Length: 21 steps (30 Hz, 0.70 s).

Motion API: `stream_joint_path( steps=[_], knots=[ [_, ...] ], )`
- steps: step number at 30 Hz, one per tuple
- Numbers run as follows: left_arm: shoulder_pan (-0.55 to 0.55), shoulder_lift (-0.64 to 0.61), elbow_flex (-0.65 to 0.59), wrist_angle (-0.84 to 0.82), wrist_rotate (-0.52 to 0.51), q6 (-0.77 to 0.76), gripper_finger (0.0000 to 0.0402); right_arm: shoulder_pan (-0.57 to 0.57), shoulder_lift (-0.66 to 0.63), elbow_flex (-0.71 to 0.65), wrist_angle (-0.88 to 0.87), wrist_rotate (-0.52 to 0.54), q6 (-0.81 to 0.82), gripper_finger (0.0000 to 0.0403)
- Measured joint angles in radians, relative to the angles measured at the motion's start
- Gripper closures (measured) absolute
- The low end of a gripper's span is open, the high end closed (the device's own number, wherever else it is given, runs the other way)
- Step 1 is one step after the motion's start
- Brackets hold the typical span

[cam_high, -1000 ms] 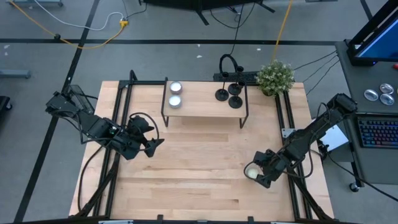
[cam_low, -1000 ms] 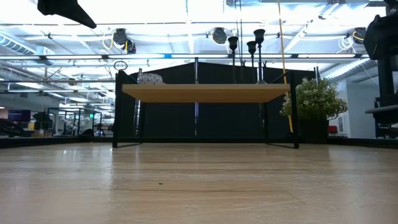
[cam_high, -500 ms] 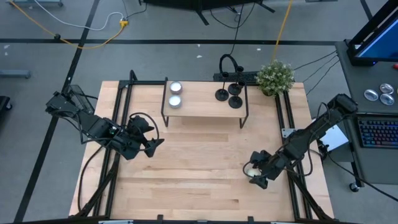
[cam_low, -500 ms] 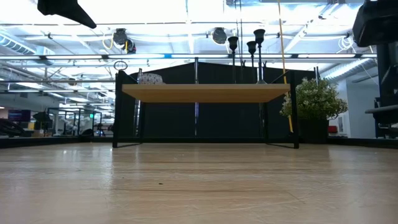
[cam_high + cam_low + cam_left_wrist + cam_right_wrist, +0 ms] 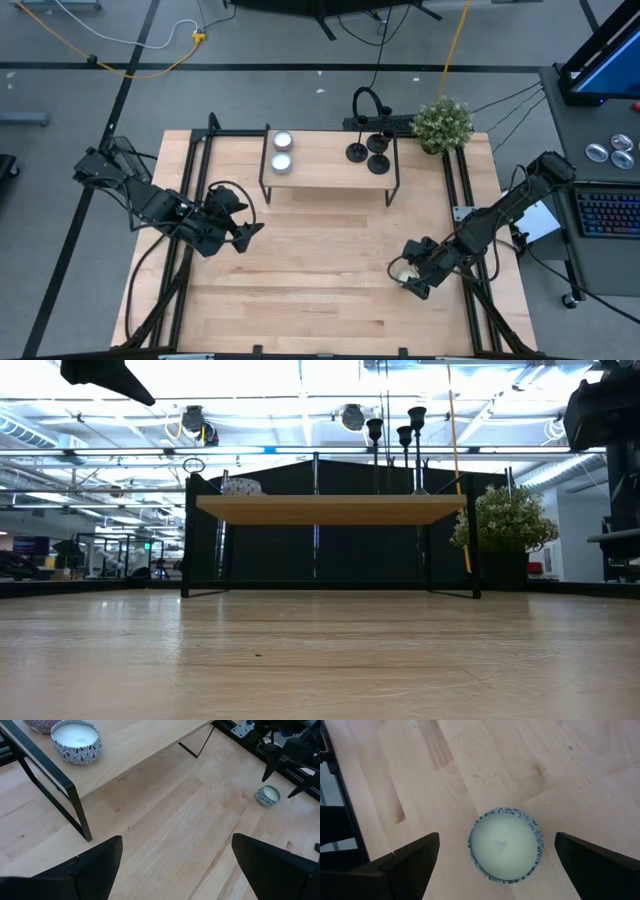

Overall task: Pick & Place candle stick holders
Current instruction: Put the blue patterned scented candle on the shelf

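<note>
High view: we see three candle stick holders [image 5: 367, 155] upright on the shelf [image 5: 330, 172] at 12 o'clock, two candle tins [image 5: 281, 151] beside them; none moved yet. Wrist views: left gripper [image 5: 175, 870] idle and spread, right gripper [image 5: 492, 865] spread over a wax-filled tin [image 5: 506, 844].

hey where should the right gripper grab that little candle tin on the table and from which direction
Grip the candle tin across its round side wall, coming straight down from above. It sits upright on the bare table with nothing beside it, and the right gripper hangs open directly over it, a finger on either side, so its short wall fits between them.
</note>
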Motion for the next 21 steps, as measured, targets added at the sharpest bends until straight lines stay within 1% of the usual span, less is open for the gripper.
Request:
stream_joint_path(
  steps=[8,11,21],
  knots=[
    [0.000,0.000,0.000,0.000,-0.001,0.001,0.0027,0.000,0.053,0.000,-0.006,-0.004,0.000,0.0012],
    [0.000,0.000,0.000,0.000,-0.002,0.002,0.0028,0.000,0.079,-0.001,-0.003,-0.029,0.000,0.0012],
    [0.000,0.000,0.000,0.000,-0.002,0.002,0.0021,-0.002,0.143,-0.001,0.002,-0.029,0.000,0.0012]
  ],
)
